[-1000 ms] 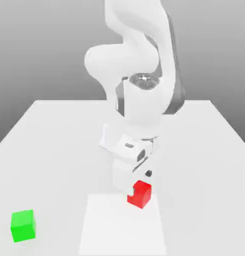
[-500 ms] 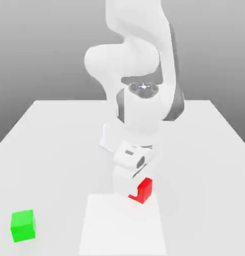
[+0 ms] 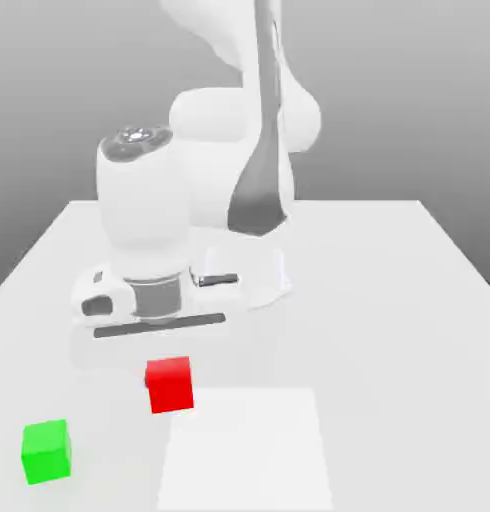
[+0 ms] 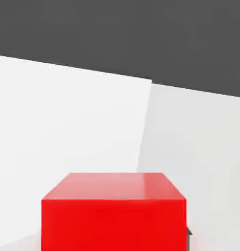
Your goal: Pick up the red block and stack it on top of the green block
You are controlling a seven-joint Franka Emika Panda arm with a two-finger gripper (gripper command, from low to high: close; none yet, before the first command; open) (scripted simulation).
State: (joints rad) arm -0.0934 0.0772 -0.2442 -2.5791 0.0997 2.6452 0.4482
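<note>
The red block (image 3: 170, 385) is a plain, unmarked cube with flat, smooth, glossy faces and sharp edges; in the hand view (image 4: 113, 215) its upper face shows a soft sheen and its front face is a uniform saturated red. As a cube it has no long axis; in the exterior view it sits nearly square to the camera, with 1 face toward the viewer and a slight tilt. It is positioned below the gripper (image 3: 161, 345), near the exterior view's left edge of a paler rectangular patch (image 3: 244, 450) on the table (image 3: 389, 300), and it appears raised off the surface. The gripper is closed on the red block, which fills the space directly beneath the hand; the fingers themselves are hard to make out against the pale background. The green block (image 3: 46, 452) is a cube of the same form and about the same size, matte-to-glossy bright green, resting flat on the table toward the exterior view's left, near the red block but apart from it and lower in the picture. The arm (image 3: 189, 200) is smooth white with rounded casings and a dark grey strip. The table is a flat, featureless white surface.
</note>
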